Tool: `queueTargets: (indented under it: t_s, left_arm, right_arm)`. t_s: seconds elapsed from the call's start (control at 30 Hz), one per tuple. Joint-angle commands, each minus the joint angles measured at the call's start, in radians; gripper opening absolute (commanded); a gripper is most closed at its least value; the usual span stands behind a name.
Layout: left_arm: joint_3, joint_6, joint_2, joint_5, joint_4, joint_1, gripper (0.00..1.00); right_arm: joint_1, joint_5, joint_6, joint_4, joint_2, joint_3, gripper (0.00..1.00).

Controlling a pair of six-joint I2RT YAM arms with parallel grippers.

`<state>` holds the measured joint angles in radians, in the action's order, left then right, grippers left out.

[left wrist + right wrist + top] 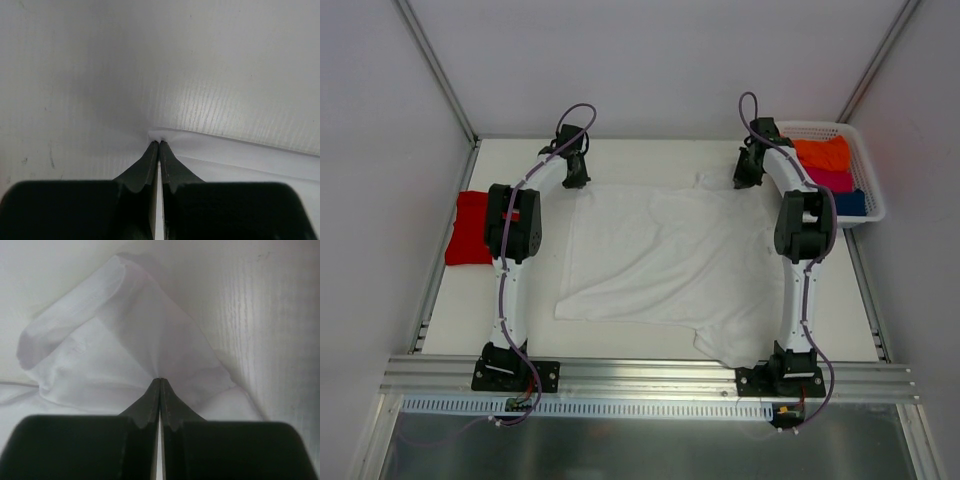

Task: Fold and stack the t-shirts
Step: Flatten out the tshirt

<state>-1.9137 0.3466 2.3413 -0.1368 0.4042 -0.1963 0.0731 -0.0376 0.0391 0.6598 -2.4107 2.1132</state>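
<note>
The large white t-shirt (665, 258) lies spread and creased over the middle of the table. My left gripper (576, 180) is shut on its far left corner; the left wrist view shows the jaws (159, 143) pinched on the cloth edge (240, 155). My right gripper (748, 178) is shut on the far right part, near a sleeve; the right wrist view shows the jaws (160, 380) closed on bunched white cloth (125, 340). The folded red t-shirt (470, 228) lies at the table's left edge, partly behind my left arm.
A white basket (860, 165) at the far right holds orange (823, 153), pink and blue cloth. White walls enclose the table. A metal rail (650, 375) runs along the near edge by the arm bases.
</note>
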Motion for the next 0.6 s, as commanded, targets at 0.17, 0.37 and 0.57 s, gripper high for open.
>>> queueTargets:
  t_s: [0.17,0.37,0.57]
  left_arm:
    - [0.062,0.021,-0.128,-0.041,0.01,-0.002,0.0]
    - [0.128,0.031,-0.218,-0.046,0.01,-0.002,0.0]
    - [0.218,0.035,-0.296,-0.04,0.01,-0.003,0.0]
  right_arm:
    - [0.011,0.031,-0.03,-0.043,0.211,-0.059,0.0]
    - [0.024,0.076,-0.03,-0.051,0.258,-0.133,0.0]
    - [0.045,0.103,-0.03,-0.065,0.311,-0.228,0.0]
